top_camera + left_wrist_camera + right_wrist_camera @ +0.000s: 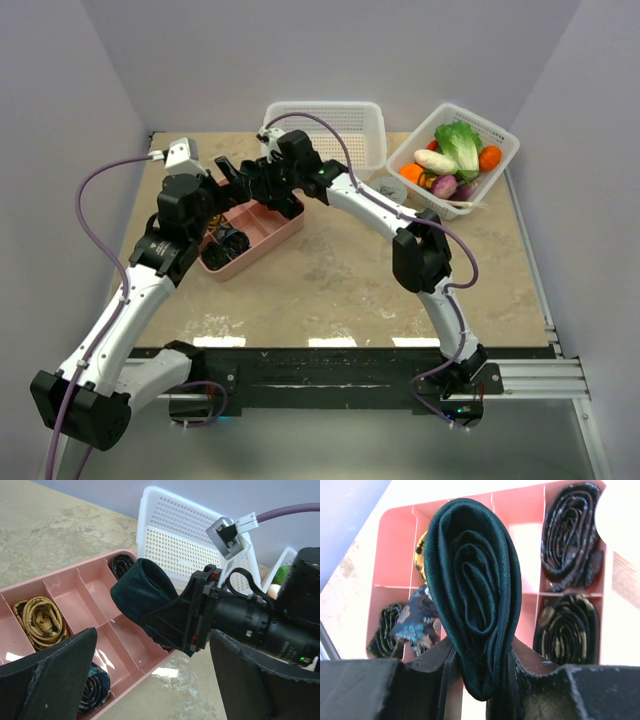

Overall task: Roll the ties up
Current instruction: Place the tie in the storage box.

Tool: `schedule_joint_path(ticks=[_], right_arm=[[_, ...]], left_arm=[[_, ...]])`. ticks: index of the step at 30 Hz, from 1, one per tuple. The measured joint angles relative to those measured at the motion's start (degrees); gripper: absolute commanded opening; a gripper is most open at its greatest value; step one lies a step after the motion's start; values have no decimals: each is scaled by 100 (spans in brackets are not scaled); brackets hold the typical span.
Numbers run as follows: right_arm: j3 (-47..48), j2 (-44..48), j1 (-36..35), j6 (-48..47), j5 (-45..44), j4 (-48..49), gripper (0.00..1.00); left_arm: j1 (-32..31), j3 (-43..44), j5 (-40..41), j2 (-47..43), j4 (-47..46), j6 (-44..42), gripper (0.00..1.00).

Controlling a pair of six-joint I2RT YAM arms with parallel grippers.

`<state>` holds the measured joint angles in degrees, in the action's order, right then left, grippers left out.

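1. Clenching on the lower end of the rolled dark teal tie point(475, 595), the fingers of your right gripper point(480, 667) hold the coil upright, so it rises above the fingertips.
2. Beyond those fingers lies the pink divided tray point(395, 540); you hold the roll over its compartments.
3. To the right of the fingers, two dark patterned rolls point(567, 630) fill neighbouring compartments.
4. To their left sit a blue patterned roll point(417, 622) and a yellow roll point(420, 555).
5. Your left gripper point(155, 677) is released, its fingers spread wide and grasping nothing; the right gripper and its tie show between and beyond them.
6. Past the tie stands a white mesh basket point(185, 535).
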<state>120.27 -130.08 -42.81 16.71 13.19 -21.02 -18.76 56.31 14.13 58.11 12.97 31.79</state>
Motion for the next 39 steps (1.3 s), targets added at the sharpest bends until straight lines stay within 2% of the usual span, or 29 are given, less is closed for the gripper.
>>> schedule_joint_path(ticks=[8,24,33,39], right_arm=[[291,-356,-98,136,-223,26,0],[-496,-291,-118,229,-774,232,0],[-1333,302,-155,225,-946,448,0],[-1488,393,-210,153,-931,474,0]], left_arm=[[0,2,205,-175,153,-142,100],[15,2,286,-26,260,-249,100],[33,0,280,92,256,-249,100],[33,-116,280,192,256,-249,100]])
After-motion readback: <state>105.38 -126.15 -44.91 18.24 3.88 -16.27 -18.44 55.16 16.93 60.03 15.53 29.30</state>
